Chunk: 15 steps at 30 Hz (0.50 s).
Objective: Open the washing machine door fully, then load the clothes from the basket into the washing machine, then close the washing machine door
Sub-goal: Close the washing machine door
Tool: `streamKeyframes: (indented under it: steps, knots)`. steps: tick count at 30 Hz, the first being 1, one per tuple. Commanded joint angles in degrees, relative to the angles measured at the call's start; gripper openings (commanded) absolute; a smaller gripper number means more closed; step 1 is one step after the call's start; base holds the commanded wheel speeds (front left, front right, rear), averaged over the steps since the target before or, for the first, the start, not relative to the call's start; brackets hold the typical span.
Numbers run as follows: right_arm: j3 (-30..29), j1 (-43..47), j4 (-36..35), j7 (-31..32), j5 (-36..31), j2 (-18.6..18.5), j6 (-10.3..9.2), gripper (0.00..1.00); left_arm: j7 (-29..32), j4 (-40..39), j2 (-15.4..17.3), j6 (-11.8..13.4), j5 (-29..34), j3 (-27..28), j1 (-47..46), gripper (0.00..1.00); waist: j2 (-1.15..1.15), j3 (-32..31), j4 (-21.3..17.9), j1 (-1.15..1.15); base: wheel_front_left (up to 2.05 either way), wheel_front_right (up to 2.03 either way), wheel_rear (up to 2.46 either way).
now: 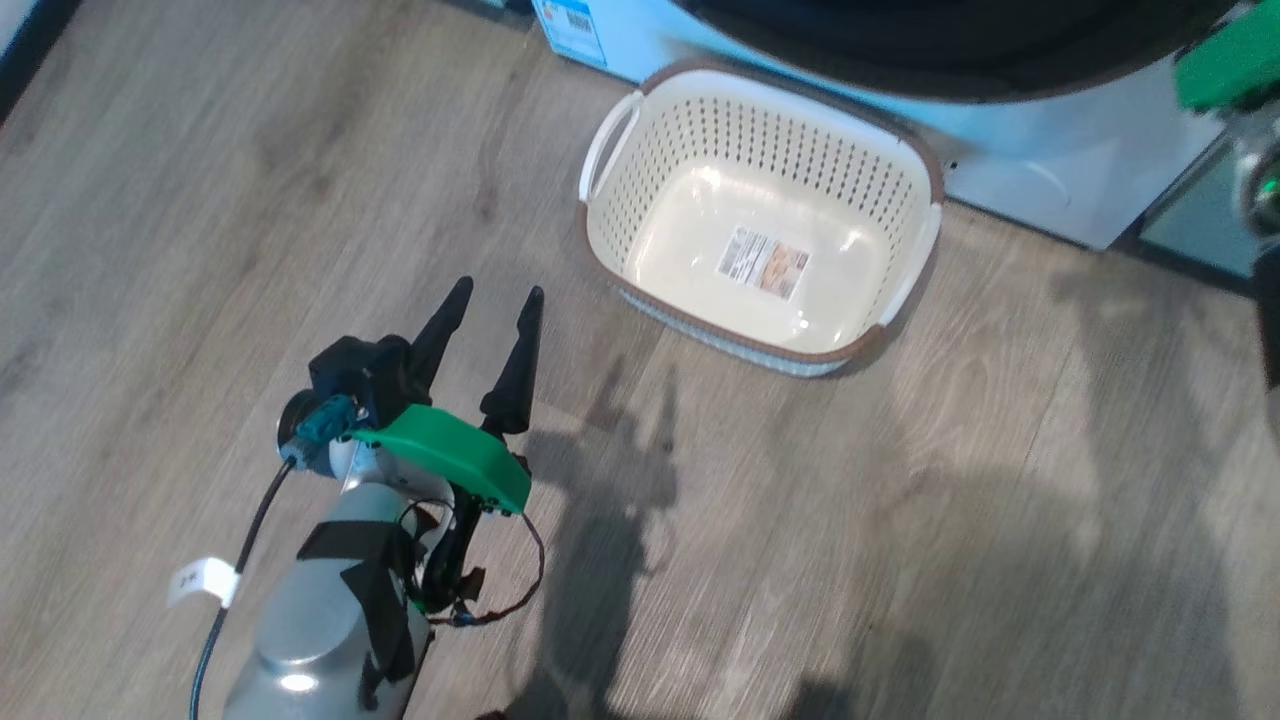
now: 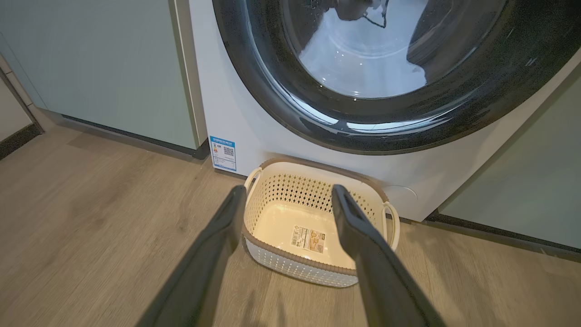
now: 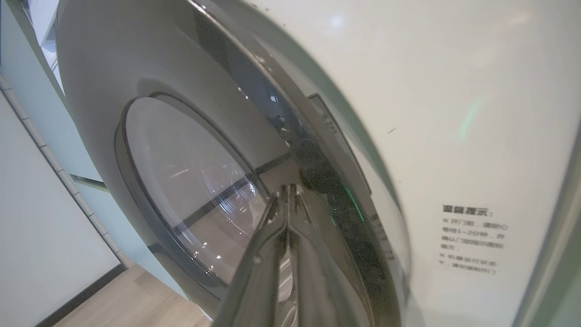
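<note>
Cream plastic basket (image 1: 690,240) sits with only its label inside, on the wood floor (image 1: 200,200) close against the white washing machine (image 2: 236,113), so the clothes are presumably loaded and the closing step is in hand. The black-rimmed washing machine door (image 2: 281,104) looks nearly flush with the front. The right gripper (image 3: 289,188), fingers pressed together, points at the door's rim; whether it touches is unclear. The left gripper (image 1: 497,290) hangs spread and empty near the basket. Next, I judge, the right gripper opens and draws back from the door.
</note>
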Motion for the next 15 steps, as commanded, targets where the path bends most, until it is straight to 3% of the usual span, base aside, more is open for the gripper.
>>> streamKeyframes:
  steps: [1, 9, 11, 12, 13, 14, 15]
  knots:
    - [1.4, 1.4, -2.1, -0.3, 0.6, 1.4, 0.08, 0.0, -0.3, -1.4, 1.8, 0.0, 0.6, 2.0, -1.1, 1.0, 0.0, -1.7, -0.2, 0.0, 0.0, 0.0, 0.0]
    - [8.4, 12.5, -7.1, -0.3, 5.3, 2.3, 0.08, 0.0, -0.3, 0.9, 4.5, 0.0, -0.4, 2.0, -1.1, 1.0, 0.0, -9.5, -1.1, 0.0, 0.0, 0.0, 0.0]
    - [9.7, 15.6, -8.6, -0.3, 6.3, 2.4, 0.08, 0.38, -0.3, 1.6, 5.5, 0.0, -0.6, 2.0, -1.3, 1.0, 0.0, -11.4, -1.6, 0.0, 0.0, 0.0, 0.0]
    - [10.1, 17.1, -9.3, -0.3, 6.8, 2.4, 0.08, 0.5, -0.3, 2.2, 6.0, 0.0, -0.8, 1.9, -1.3, 1.0, 0.0, -12.3, -1.9, 0.0, 0.0, 0.0, 0.0]
    - [10.5, 18.6, -9.9, -0.3, 7.2, 2.4, 0.08, 0.83, -0.3, 2.8, 6.4, 0.0, -1.2, 2.0, -1.3, 1.0, 0.0, -13.2, -2.2, 0.0, 0.0, 0.0, 0.0]
    - [10.7, 19.9, -10.5, -0.3, 7.7, 2.4, 0.08, 1.0, -0.3, 3.3, 6.8, 0.0, -1.7, 1.9, -1.2, 1.0, 0.0, -14.0, -2.6, 0.0, 0.0, 0.0, 0.0]
    - [10.7, 21.2, -11.1, -0.3, 8.0, 2.5, 0.08, 1.0, -0.3, 3.9, 7.3, 0.0, -2.1, 1.6, -1.2, 1.0, 0.0, -14.7, -3.1, 0.0, 0.0, 0.0, 0.0]
